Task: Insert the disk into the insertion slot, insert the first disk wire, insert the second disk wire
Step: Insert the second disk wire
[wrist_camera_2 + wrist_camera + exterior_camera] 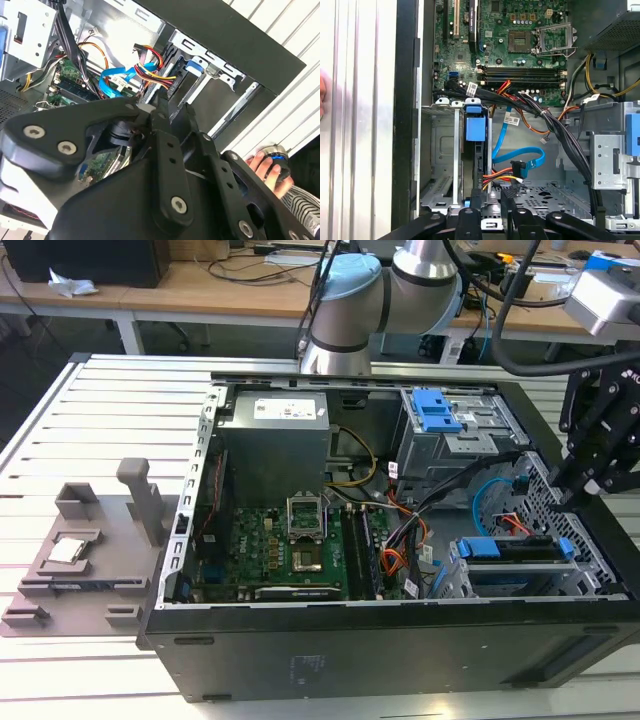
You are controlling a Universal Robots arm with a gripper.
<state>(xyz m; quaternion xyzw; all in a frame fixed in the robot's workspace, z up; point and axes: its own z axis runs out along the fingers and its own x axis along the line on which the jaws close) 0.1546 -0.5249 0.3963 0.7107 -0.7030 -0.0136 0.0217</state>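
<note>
The disk [505, 548] sits in the insertion slot [455, 582] at four o'clock in the case [300, 665], while the pincer [492, 216], grip I cannot tell, hovers by loose wires [501, 175] that could snag it.

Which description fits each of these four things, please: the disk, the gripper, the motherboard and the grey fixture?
1 the disk
2 the gripper
3 the motherboard
4 the grey fixture

A green, inside the case
B outside the case, at the exterior view's left
C black, above the case's end at the exterior view's right
D blue-framed, in the insertion slot

Pairs: 1-D, 2-C, 3-A, 4-B
</note>
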